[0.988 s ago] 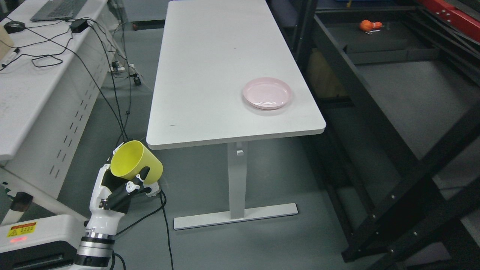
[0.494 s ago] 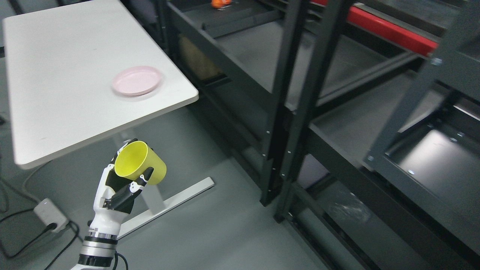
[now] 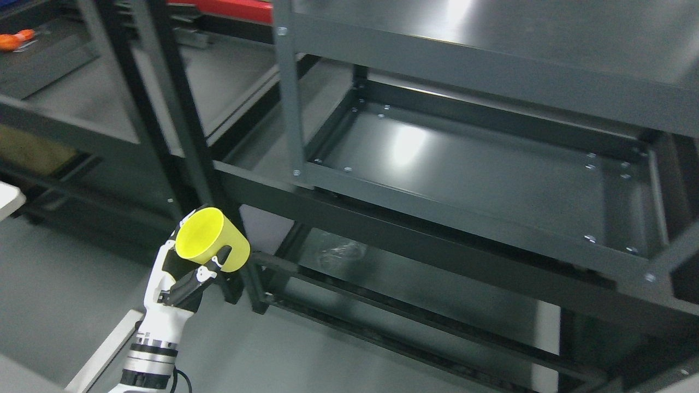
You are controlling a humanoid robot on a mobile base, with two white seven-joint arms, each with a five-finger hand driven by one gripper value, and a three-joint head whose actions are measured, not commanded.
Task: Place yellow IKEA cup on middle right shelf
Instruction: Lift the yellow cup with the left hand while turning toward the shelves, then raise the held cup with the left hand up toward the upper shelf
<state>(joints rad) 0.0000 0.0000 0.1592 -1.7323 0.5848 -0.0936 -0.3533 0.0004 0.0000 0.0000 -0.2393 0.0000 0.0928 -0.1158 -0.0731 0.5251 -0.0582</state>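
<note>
My left hand (image 3: pixel 188 273) comes up from the lower left and is shut on the yellow cup (image 3: pixel 210 240). The cup is tilted, its open mouth facing up and left. It hangs in the air in front of a dark metal shelf rack, left of and below the middle shelf tray (image 3: pixel 480 164) on the right, which lies bare and shiny. The right hand is out of view.
Black upright posts (image 3: pixel 180 109) stand just behind the cup. A grey post (image 3: pixel 286 87) marks the tray's left front corner. A lower shelf (image 3: pixel 426 289) sits beneath. An orange object (image 3: pixel 16 39) lies on a far left shelf. A white table corner (image 3: pixel 8 197) shows at left.
The whole view has swung right: the pink plate and all but a corner of the white table have left the picture and the shelf rack now fills it. My left hand still holds the cup the same way.
</note>
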